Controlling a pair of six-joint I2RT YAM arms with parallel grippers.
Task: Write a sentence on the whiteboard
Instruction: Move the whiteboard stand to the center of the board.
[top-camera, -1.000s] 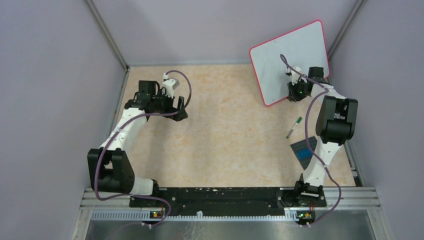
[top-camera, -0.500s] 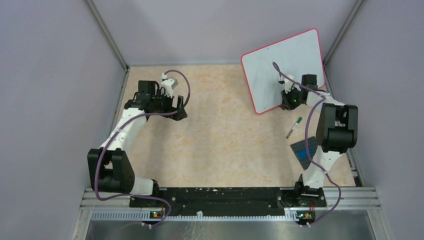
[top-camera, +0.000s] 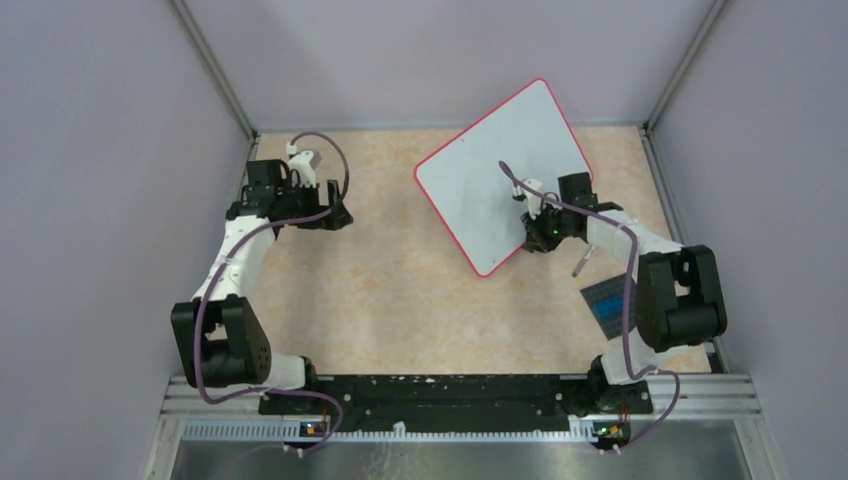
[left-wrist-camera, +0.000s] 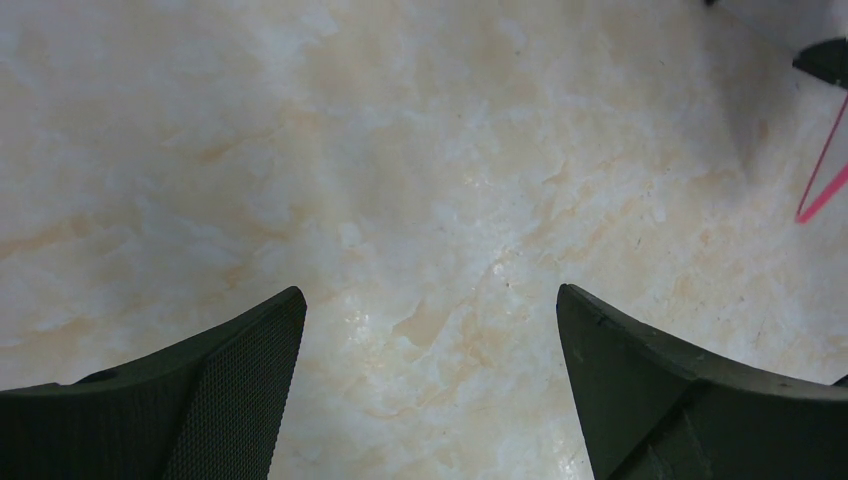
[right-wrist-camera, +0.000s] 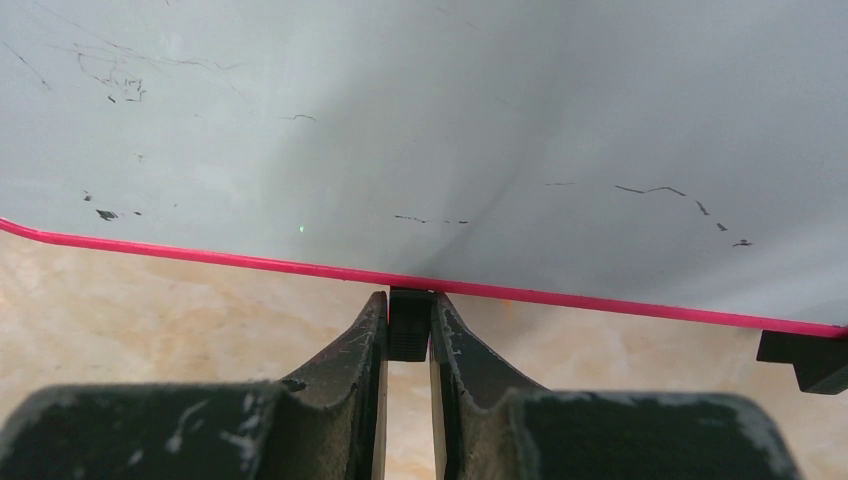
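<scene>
Right wrist view: the right gripper (right-wrist-camera: 408, 328) is pinching, nearly shut, a black foot (right-wrist-camera: 408, 302) under the red rim of the whiteboard (right-wrist-camera: 420, 120), which is tilting over the table (left-wrist-camera: 400, 150). The left gripper (left-wrist-camera: 430, 310) is gaping wide and empty above the table. A pen (top-camera: 579, 264) is lying on the table, half hidden behind the right arm.

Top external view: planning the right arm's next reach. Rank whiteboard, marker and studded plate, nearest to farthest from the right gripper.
1. whiteboard: held at its edge in the jaws of the right gripper.
2. marker: just to its right.
3. studded plate: beyond the marker, lower right.
</scene>
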